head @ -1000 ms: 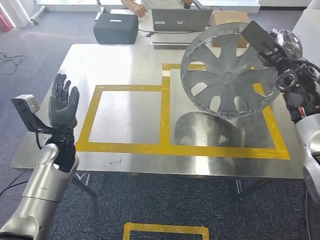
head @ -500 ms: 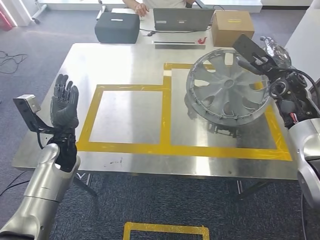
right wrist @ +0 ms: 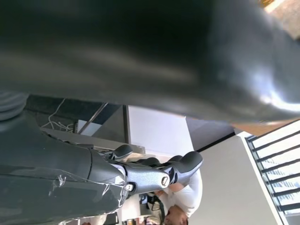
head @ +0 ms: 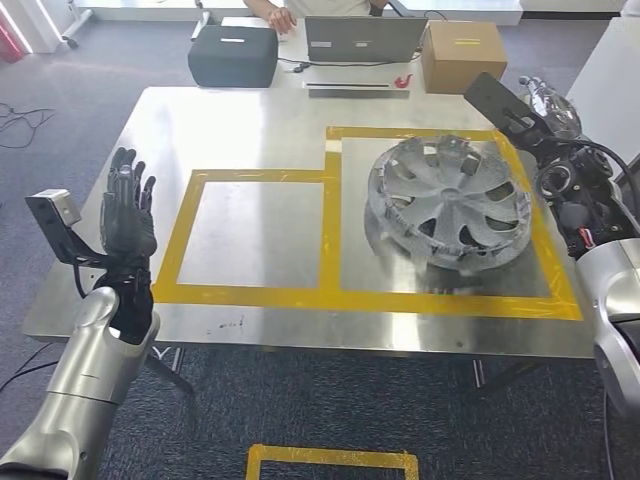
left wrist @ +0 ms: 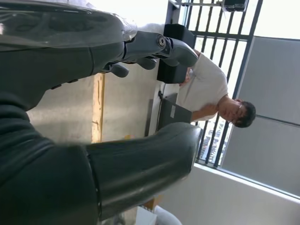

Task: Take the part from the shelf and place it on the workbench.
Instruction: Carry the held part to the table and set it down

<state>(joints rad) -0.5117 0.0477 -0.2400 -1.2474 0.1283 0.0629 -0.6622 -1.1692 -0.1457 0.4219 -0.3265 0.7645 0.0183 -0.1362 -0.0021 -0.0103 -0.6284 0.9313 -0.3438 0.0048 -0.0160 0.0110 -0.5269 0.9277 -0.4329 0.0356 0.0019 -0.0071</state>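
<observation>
The hubcap [head: 447,203] lies on the worktop [head: 256,130], inside the right-hand bay of the yellow tape [head: 330,235] outline, at about three o'clock from the worktop's middle. It looks nearly flat, its ribbed underside up, though its near rim is blurred, so I cannot say whether it has fully settled.

At about two o'clock from the hubcap sits the right hand [head: 562,175], just off the rim. From the head view I cannot tell whether its fingers touch the rim or how far they are spread. The right wrist view shows dark fingers [right wrist: 152,171] stretched out rather than curled, with a large dark blurred surface close to the lens, so whether it has let go is not clear.

The left hand [head: 127,210] is raised at nine o'clock, off the worktop's edge, fingers apart and upright, holding nothing.

The step in hand appears to be the release. To do it well, the right hand should spread fully before it moves, then draw straight out toward two o'clock and up, so no finger catches a spoke or drags the hubcap across the tape. The left hand is best kept where it is.

At twelve o'clock, beyond the worktop, are a laptop [head: 364,38], a box [head: 463,50], a dark case [head: 232,55] and a person's hand [head: 281,17].
</observation>
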